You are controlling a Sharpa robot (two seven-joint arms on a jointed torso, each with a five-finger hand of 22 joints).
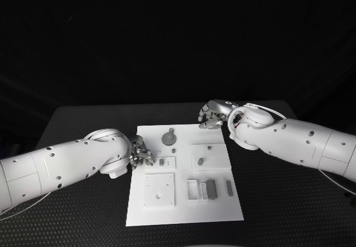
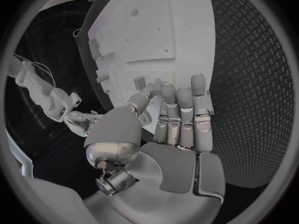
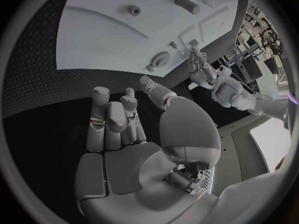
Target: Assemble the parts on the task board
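Observation:
The white task board (image 1: 185, 206) lies in the middle of the table. On it are grey parts: a round toothed piece (image 1: 169, 138) at the far end, a short cylinder (image 1: 200, 161) on a raised square, and upright blocks (image 1: 211, 188) near the front right. My left hand (image 1: 141, 156) hovers at the board's left edge beside a small peg (image 1: 160, 161), its fingers (image 2: 181, 109) closed on a small grey piece. My right hand (image 1: 213, 114) hangs over the board's far right corner, its fingers (image 3: 112, 117) loosely bent and empty. The toothed piece (image 3: 161, 58) lies just ahead of it.
Black textured table (image 1: 282, 206) surrounds the board on all sides. A recessed square plate (image 1: 159, 189) sits at the board's front left. Both white forearms reach in over the table's sides.

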